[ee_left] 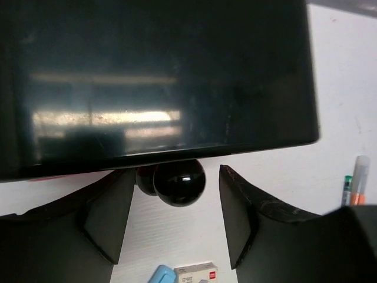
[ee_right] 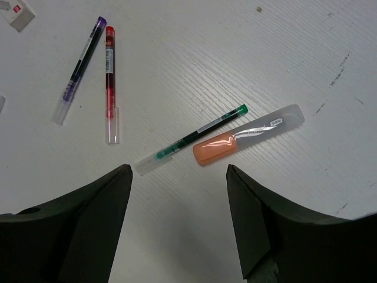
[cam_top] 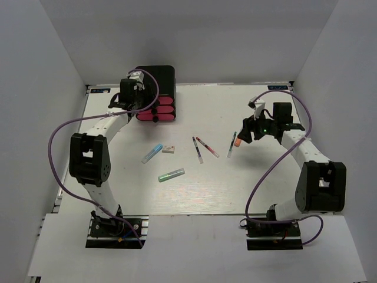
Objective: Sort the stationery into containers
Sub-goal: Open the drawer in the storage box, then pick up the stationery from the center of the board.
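Note:
The black rounded box (cam_top: 158,79) stands at the back left with three pink drawers (cam_top: 162,112), all closed. My left gripper (cam_top: 139,107) is open at the drawer fronts. In the left wrist view a black knob (ee_left: 179,181) sits between its open jaws (ee_left: 175,174), with no contact visible. My right gripper (cam_top: 243,136) is open and empty just above the orange marker (ee_right: 215,149) and a green-capped pen (ee_right: 191,140). A red pen (ee_right: 110,82) and a purple pen (ee_right: 79,68) lie further left. The light-blue marker (cam_top: 152,153), white eraser (cam_top: 169,148) and green marker (cam_top: 171,175) lie mid-table.
White walls enclose the table on three sides. The box top (ee_left: 159,76) fills the upper part of the left wrist view. The eraser (ee_left: 196,272) and light-blue marker (ee_left: 160,275) show below the left jaws.

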Robot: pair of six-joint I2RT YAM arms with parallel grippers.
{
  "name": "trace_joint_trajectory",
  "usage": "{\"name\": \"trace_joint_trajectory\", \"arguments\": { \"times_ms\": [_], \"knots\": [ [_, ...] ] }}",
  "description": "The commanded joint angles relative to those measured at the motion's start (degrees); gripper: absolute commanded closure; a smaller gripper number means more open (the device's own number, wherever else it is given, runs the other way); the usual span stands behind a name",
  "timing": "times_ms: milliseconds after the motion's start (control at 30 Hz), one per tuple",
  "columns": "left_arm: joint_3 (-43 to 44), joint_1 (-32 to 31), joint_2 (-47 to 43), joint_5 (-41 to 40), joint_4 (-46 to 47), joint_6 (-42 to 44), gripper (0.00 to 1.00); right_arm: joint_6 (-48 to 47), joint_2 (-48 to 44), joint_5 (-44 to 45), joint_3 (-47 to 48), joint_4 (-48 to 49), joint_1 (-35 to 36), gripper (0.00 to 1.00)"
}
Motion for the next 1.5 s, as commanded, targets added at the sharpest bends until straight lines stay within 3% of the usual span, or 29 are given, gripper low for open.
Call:
{"name": "trace_joint_trajectory", "arguments": {
  "times_ms": [0, 133, 267, 333, 367, 467, 567, 967, 1100, 1133, 1233, 1467],
  "knots": [
    [2.61, -0.70, 0.27, -2.52, -2.17, 2.55, 0.31, 0.64, 1.06, -0.02, 3.18, 1.38, 0.13, 0.29],
    [3.74, -1.23, 2.03, -4.37, -2.17, 3.08, 0.37, 0.47, 2.12, -0.02, 4.41, 1.30, 0.22, 0.29],
    [4.80, -1.75, 2.56, -6.31, -2.17, 3.09, 0.54, 0.20, 2.91, -0.19, 4.85, 1.30, 0.30, 0.30],
    [4.28, -1.75, 1.86, -6.83, -1.47, 3.09, 0.54, 0.12, 2.91, -0.19, 4.68, 1.38, 0.31, 0.30],
    [3.67, -1.75, 1.86, -7.44, -0.86, 3.09, 0.62, -0.06, 2.83, -0.28, 4.68, 1.38, 0.22, 0.30],
    [2.35, -1.75, 0.72, -7.45, -0.24, 3.09, 0.73, 0.02, 3.09, -0.28, 4.33, 1.21, 0.39, 0.30],
    [1.55, -2.28, -0.42, -7.45, -0.24, 3.09, 0.76, -0.24, 3.26, -0.54, 4.33, 1.29, 0.39, 0.32],
    [-15.93, -3.86, -12.65, -5.08, 2.31, 2.03, 0.77, 0.19, 4.23, 1.38, 4.15, 1.20, 0.92, 0.33],
    [-15.41, -3.86, -12.65, -5.08, 1.79, 1.42, 0.53, 2.31, 5.81, 5.25, 5.03, 1.12, 1.80, 0.33],
    [-14.80, -3.86, -12.65, -5.08, 1.79, 1.42, 0.36, 2.75, 6.42, 5.60, 5.47, 0.94, 2.06, 0.33],
    [-14.80, -3.86, -13.35, -5.60, 1.79, 0.89, 0.10, 3.36, 7.04, 8.59, 6.08, 0.51, 2.59, 0.33],
    [-18.22, -3.86, -19.06, -6.66, 0.73, 1.51, 0.04, 5.99, 8.97, 17.62, 6.35, -0.20, 3.82, 0.33]
  ]
}}
